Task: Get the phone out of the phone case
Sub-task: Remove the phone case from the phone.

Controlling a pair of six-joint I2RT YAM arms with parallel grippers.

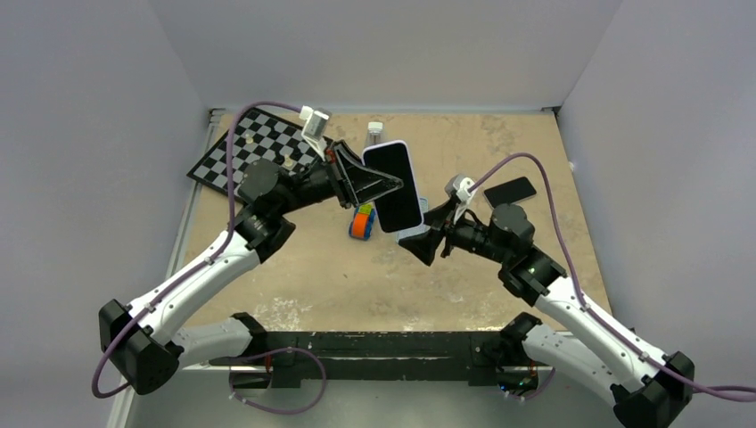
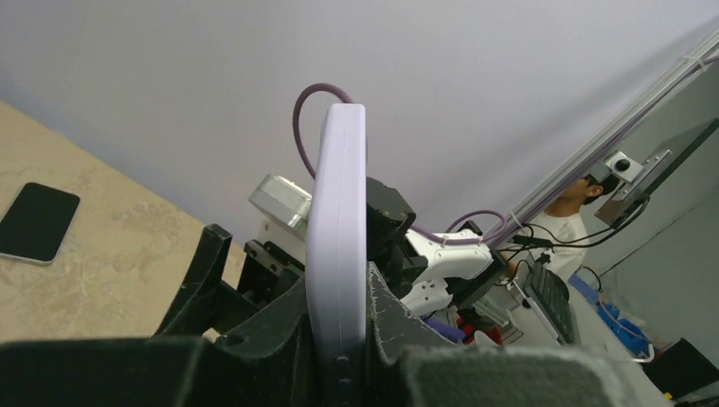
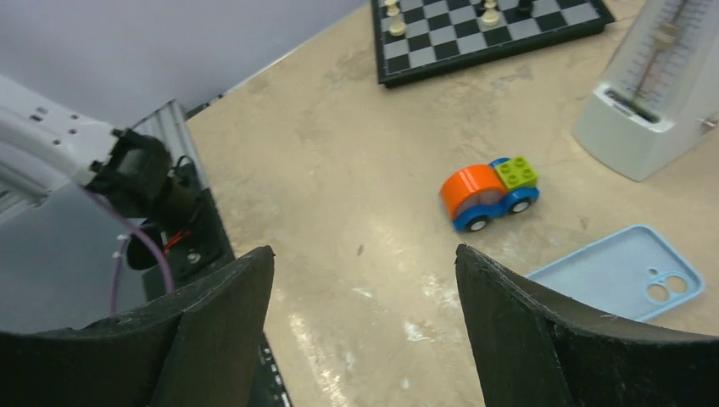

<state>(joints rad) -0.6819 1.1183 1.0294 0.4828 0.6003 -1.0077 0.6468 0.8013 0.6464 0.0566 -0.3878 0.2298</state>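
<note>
Right claw (image 3: 363, 254) gapes wide, gripping nothing. Left claw (image 1: 382, 185) pinches the lilac phone (image 2: 337, 220) aloft (dark screen up). Blue case (image 3: 615, 271) lies on the bench (image 3: 339, 153), car (image 3: 487, 195) and metronome (image 3: 653, 93) near.

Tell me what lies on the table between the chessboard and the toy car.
Nothing: only bare tabletop runs from the chessboard to the toy car, shown plainly in the right wrist view.

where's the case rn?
The blue phone case lies flat on the table, lower right of the right wrist view, next to the toy car; from the top camera it is mostly hidden under the lifted phone.
</note>
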